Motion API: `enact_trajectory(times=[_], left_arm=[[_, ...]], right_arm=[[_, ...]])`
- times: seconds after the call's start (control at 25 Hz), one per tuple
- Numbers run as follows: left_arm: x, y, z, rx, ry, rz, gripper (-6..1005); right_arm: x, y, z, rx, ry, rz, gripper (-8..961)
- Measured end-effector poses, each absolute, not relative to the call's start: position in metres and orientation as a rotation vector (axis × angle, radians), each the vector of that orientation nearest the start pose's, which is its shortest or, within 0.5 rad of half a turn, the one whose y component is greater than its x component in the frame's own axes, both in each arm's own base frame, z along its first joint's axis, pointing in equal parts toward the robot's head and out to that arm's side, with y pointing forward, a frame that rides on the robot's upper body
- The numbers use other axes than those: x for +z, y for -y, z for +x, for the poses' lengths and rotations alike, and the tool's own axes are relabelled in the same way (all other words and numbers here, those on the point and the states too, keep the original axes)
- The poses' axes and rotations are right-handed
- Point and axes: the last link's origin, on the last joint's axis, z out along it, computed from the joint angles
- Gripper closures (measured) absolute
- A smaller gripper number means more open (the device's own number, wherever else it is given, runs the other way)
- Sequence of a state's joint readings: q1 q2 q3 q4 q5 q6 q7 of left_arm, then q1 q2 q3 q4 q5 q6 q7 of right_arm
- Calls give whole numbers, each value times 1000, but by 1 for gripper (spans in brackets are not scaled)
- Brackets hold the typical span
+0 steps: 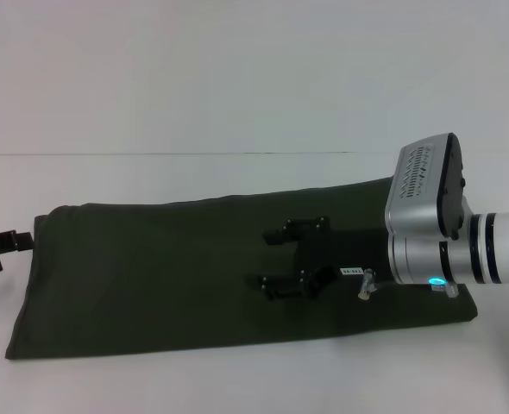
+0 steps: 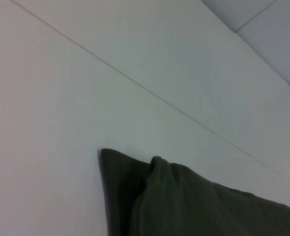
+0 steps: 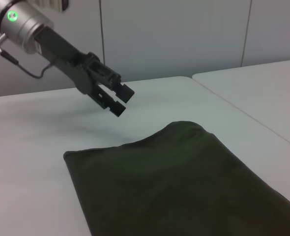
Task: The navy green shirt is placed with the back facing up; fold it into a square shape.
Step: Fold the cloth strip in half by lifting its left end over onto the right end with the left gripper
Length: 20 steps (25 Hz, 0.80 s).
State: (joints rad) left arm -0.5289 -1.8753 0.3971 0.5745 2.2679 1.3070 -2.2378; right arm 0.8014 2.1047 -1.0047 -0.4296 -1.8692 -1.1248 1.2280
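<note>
Already folded into a long band, the shirt [image 1: 151, 276] lies flat on the table [image 1: 237, 78] (white), the right gripper [image 1: 280, 259] hovering over it with fingers apart, the left gripper [image 3: 118, 101] off its left end, also parted.

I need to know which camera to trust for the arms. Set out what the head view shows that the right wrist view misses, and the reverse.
Only the head view shows the right gripper, open above the navy green shirt, and the shirt's whole long folded outline. Only the right wrist view shows the whole left gripper, open and off the cloth, with its green light. Both show the shirt lying flat on the white table.
</note>
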Motion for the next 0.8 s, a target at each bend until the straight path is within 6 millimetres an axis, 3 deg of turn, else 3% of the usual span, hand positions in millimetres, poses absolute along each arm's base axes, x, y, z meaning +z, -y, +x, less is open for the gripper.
enact_trajectory(times=[0.2,0.4,0.8], left_arm=[[108,-361,-355,-534,1692,-1952,136],[97,-366,-356,-401,1670,-1986,135],[84,-363,-366,-378,1694,-1944,134]], right_arm=[[-78,-392,193,420,-277,-2793,156],[-80,-392,193,408,-272,-2794,156],[-81,-394,194,397,-286,-2781,155]])
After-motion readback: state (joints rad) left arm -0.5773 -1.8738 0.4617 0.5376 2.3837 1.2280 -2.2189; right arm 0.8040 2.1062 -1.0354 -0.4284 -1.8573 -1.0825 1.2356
